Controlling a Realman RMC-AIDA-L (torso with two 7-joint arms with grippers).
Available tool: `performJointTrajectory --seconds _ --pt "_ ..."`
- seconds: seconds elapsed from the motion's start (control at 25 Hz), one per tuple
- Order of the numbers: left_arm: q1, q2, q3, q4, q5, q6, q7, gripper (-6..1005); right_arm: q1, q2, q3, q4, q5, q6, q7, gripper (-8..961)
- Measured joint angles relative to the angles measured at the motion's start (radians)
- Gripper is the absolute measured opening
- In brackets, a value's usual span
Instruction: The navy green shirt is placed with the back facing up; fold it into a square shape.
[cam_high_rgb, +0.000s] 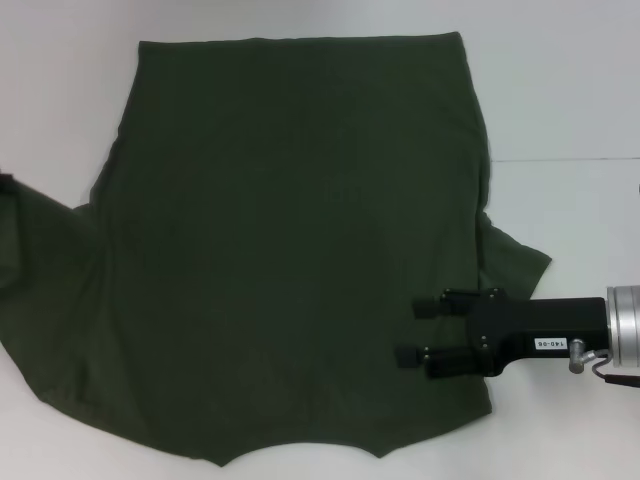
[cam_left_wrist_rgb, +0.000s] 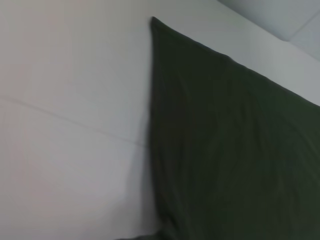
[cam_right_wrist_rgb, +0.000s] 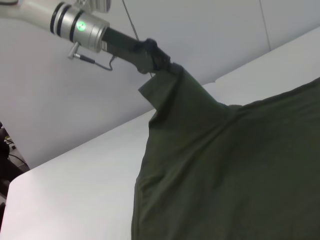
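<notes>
The white surface (cam_high_rgb: 570, 110) carries the navy green shirt (cam_high_rgb: 290, 250), spread plain side up across its middle. The left gripper (cam_right_wrist_rgb: 159, 64) pinches the left sleeve and holds it raised off the surface. The right gripper (cam_high_rgb: 415, 332) hovers over the shirt's right side, fingers parted, holding nothing.
</notes>
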Motion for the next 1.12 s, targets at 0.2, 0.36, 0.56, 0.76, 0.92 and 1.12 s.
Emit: performJointTrajectory --seconds 0.2,0.36,0.56,0.76,0.92,1.12 --pt "-0.031 -0.007 0.061 -0.007 -0.008 0.02 -0.067 7 -0.006 0.0 0.0 0.0 0.0 0.0 -0.004 919" --pt "-0.052 -0.04 0.129 -0.019 -0.023 0.003 -0.127 6 -0.008 0.001 0.0 0.001 -0.001 0.0 -0.007 919" --pt "-0.093 -0.066 0.195 -0.088 -0.026 -0.045 -0.179 7 -0.009 0.002 0.0 0.009 0.0 0.001 -0.008 919" --pt "-0.11 -0.105 0.279 -0.141 -0.026 -0.145 -0.218 10 -0.009 0.005 0.0 0.011 -0.001 0.004 -0.009 919" --pt "-0.121 -0.134 0.302 -0.185 -0.025 -0.219 -0.225 14 -0.012 0.006 0.0 0.012 0.0 0.004 -0.009 919" --pt "-0.134 -0.155 0.313 -0.253 -0.029 -0.31 -0.23 19 -0.015 0.007 0.001 0.012 0.0 0.006 -0.009 919"
